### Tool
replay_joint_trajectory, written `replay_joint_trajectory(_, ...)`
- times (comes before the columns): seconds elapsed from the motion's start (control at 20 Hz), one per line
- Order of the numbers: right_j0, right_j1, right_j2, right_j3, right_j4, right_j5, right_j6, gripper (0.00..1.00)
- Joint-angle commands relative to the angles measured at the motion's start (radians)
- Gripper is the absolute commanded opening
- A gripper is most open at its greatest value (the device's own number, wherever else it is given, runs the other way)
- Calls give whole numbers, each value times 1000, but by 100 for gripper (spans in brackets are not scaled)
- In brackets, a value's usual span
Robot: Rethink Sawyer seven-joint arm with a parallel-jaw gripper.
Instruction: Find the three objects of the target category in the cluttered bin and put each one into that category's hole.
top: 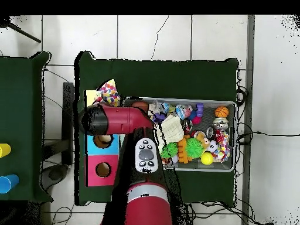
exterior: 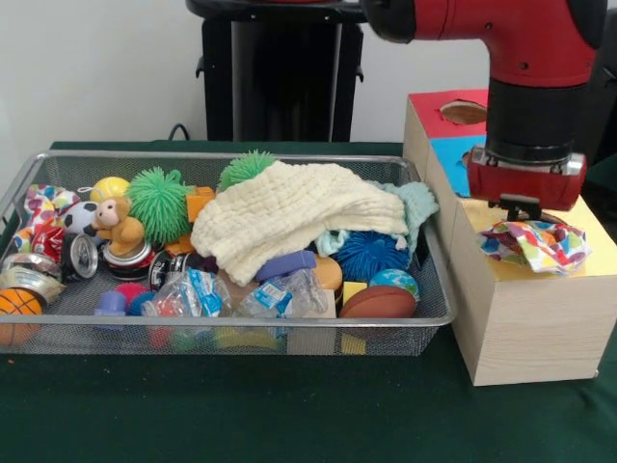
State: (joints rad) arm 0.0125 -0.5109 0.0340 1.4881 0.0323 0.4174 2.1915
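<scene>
A white cloth piece with coloured polka dots (exterior: 535, 243) lies bunched on the yellow top of the nearest wooden box (exterior: 600, 253) and covers its round hole. My gripper (exterior: 522, 209) hangs straight down with its fingers in the cloth. In the overhead view the same cloth (top: 108, 92) shows on the yellow box (top: 91, 97), beside the arm's head. The wire-mesh bin (exterior: 231, 155) stands left of the boxes, full of toys. Another cloth with a coloured print (exterior: 43, 204) lies at its far left end. No third dotted cloth shows.
A cream waffle cloth (exterior: 289, 214) drapes over the bin's middle, with a mint-green cloth (exterior: 417, 203) at its right end. Balls, cans, a toy monkey (exterior: 118, 224) and plastic bags fill the rest. The blue-topped box (exterior: 453, 154) and the red-topped box (exterior: 439, 111) stand behind the yellow one.
</scene>
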Motion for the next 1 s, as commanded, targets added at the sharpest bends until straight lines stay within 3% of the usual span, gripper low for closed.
replay_joint_trajectory(0.05, -13, -97, -132, 164, -160, 148, -45, 0)
replay_joint_trajectory(0.3, -47, -62, -65, 150, -158, 96, -27, 0)
replay_joint_trajectory(0.8, -56, -93, -22, 170, -125, 156, -15, 0)
replay_joint_trajectory(1.0, -87, -88, 44, 199, -79, 226, -27, 0)
